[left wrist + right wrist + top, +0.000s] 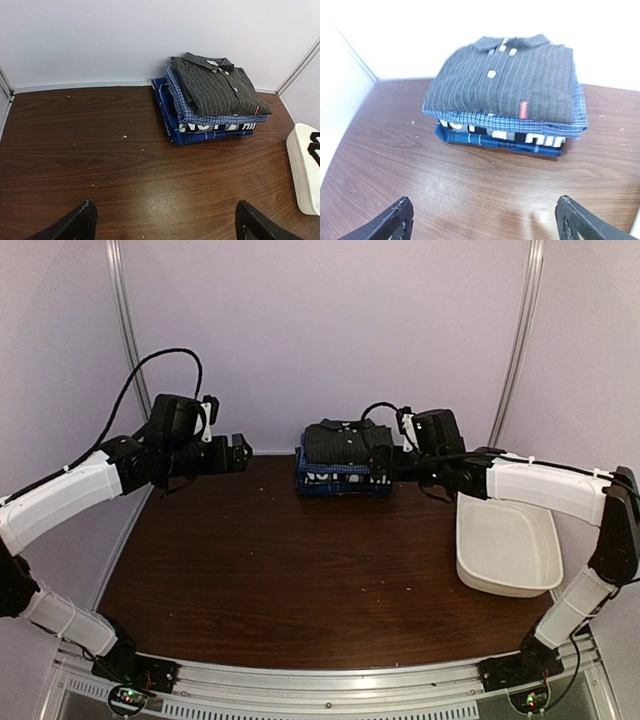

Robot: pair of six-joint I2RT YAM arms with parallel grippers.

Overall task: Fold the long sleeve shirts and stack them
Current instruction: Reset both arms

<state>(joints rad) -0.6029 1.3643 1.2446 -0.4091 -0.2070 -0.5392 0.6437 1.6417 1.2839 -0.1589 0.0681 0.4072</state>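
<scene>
The charcoal pinstriped cloth shirt (510,82) tops the blue checked shirt (465,118) and navy lettered shirt (520,135), stacked at the brown wooden table's (300,580) far edge. The left gripper (240,450) and right gripper (385,462) flank them, jaws spread, seemingly empty.

A dark charcoal pinstriped cloth shirt (520,75), folded, with white buttons (491,74) and a small red tag (523,110), tops a stack on the brown wooden table (445,185). Directly beneath it lies a blue checked cloth shirt (470,118), then a navy cloth shirt with white lettering (520,135). Behind the charcoal shirt stands the white wall (420,30). In front of it, well apart, the right gripper (484,210) has its black fingers (395,222) spread wide.
</scene>
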